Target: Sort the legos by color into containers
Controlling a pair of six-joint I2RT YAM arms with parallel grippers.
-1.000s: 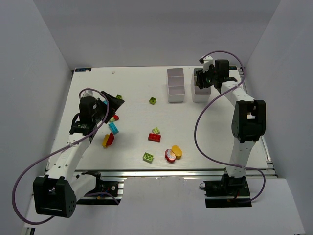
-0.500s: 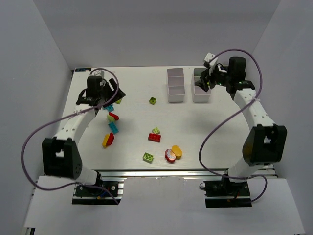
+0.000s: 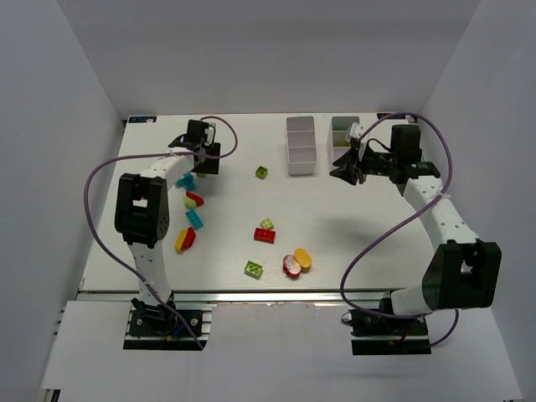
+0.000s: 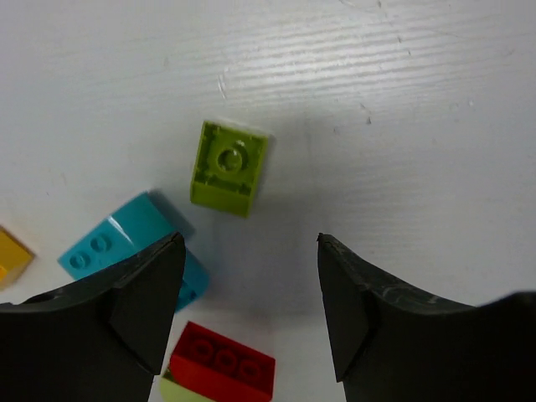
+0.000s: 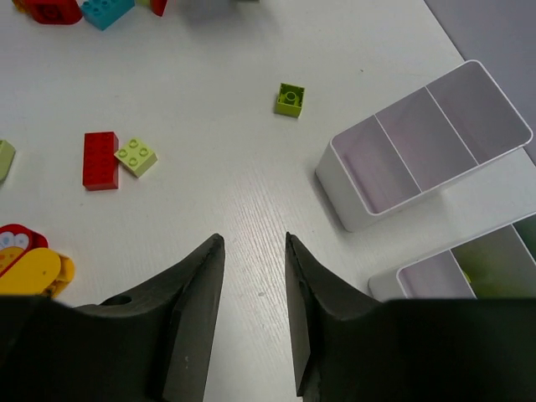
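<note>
Hovering with left gripper [image 4: 249, 243] jaws moderately apart, empty; lying beside left jaw, cyan studded plastic brick [image 4: 126, 243]; just ahead of gap, lime square plastic brick [image 4: 229, 167]. Hovering with right gripper [image 5: 254, 239] jaws narrow, empty; standing ahead-right, white three-compartment plastic bin [image 5: 352, 209].

In the left wrist view, a yellow brick [image 4: 12, 251] is cut off by the left edge. A cyan brick [image 4: 117, 239] lies partly behind the left gripper [image 4: 249, 239]. In the right wrist view, the lower white bin [image 5: 383, 287] runs off the right edge. The right gripper [image 5: 254, 238] hides its near end, and its greenish contents are unclear.
</note>
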